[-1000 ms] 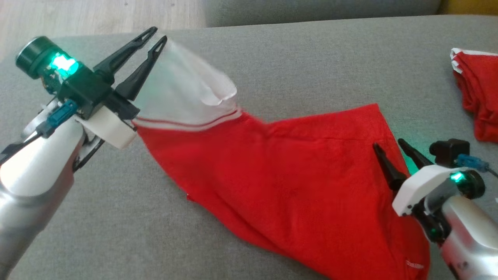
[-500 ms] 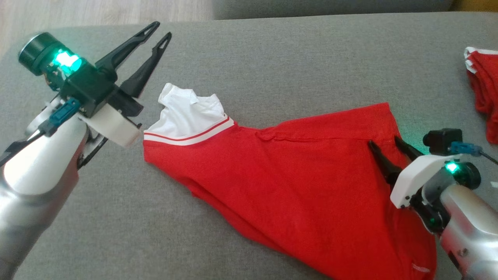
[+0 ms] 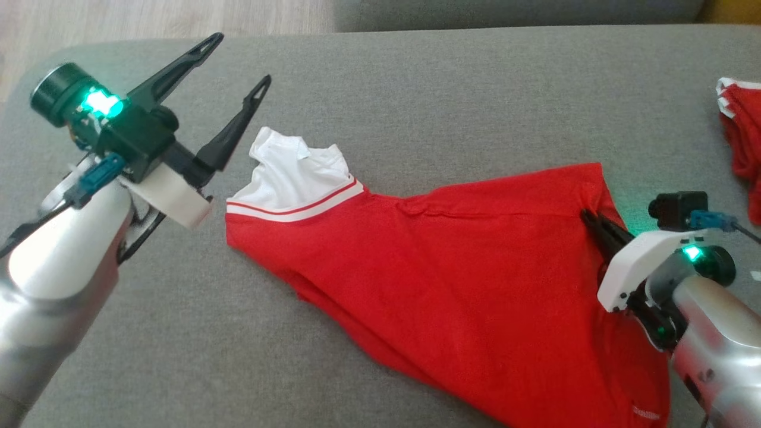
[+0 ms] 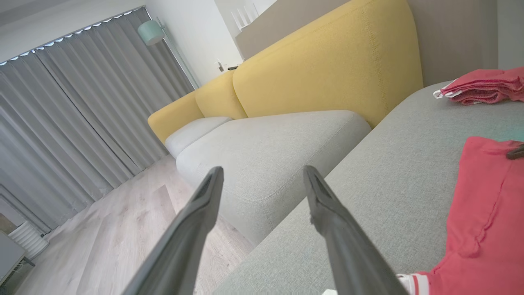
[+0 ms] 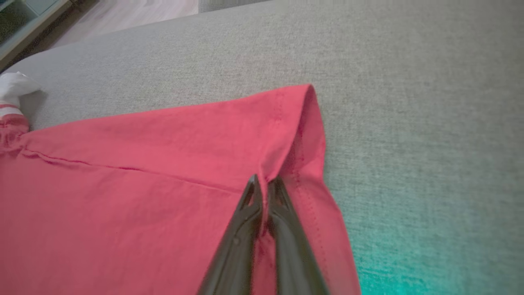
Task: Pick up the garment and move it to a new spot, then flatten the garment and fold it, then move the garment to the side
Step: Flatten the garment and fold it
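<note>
- A red garment (image 3: 452, 285) of soft knit cloth is laid on the grey woven sofa cushion (image 3: 416, 101), narrow at its left end and widening toward the lower right.
- Its left end is finished with a white ribbed band carrying a thin red stripe, and a crumpled white panel (image 3: 297, 166) is seen beyond it.
- The left gripper (image 3: 241, 59) is held above the cushion just beside that white end, its two long dark fingers spread wide and nothing between them.
- The right gripper (image 5: 265, 180) is pressed together on a raised ridge of red cloth near the stitched hem at the garment's far right corner.
- A second red cloth (image 3: 740, 137), bunched and white-edged, is seen well apart at the right of the cushion.
- A yellow textured backrest (image 4: 327, 61) and pleated grey curtains (image 4: 61, 114) are seen in the left wrist view.
</note>
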Robot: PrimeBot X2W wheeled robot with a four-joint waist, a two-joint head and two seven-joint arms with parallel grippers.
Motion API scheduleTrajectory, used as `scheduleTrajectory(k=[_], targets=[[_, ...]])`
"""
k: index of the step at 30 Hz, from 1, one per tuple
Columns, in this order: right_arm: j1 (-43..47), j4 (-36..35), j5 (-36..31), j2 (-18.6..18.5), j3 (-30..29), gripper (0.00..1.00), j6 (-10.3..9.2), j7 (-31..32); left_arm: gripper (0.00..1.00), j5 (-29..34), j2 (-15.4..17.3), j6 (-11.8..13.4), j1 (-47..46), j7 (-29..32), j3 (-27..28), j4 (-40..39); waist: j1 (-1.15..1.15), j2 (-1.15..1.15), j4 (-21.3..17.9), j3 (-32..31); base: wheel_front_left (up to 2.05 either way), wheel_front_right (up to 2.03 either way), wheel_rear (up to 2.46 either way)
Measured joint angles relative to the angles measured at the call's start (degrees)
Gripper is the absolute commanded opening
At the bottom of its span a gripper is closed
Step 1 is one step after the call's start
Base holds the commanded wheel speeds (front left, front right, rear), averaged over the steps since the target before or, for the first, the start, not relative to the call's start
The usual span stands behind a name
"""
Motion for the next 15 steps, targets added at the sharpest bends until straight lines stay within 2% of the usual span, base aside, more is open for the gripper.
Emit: scheduleTrajectory(k=[5,12,15], targets=[[0.05,0.68,-0.02,-1.07,0.32,0.0,0.0,-2.56,1.0,-1.51,0.18,0.0,1.11,0.0,-1.16,2.34,0.0,0.0,-0.64,-0.84,0.0,0.0,0.0],[0.0,0.31,-2.2,-7.68,-1.83,0.0,0.01,-3.97,1.0,-6.77,0.97,0.0,1.88,0.67,-3.71,5.43,0.0,0.0,-2.52,-0.73,0.0,0.0,0.0],[-0.15,-0.8,-3.12,-9.39,-2.96,0.0,0.01,-3.94,1.0,-9.93,1.51,0.0,1.55,2.43,-6.01,5.79,0.0,0.0,-3.43,0.15,0.0,0.0,0.0]])
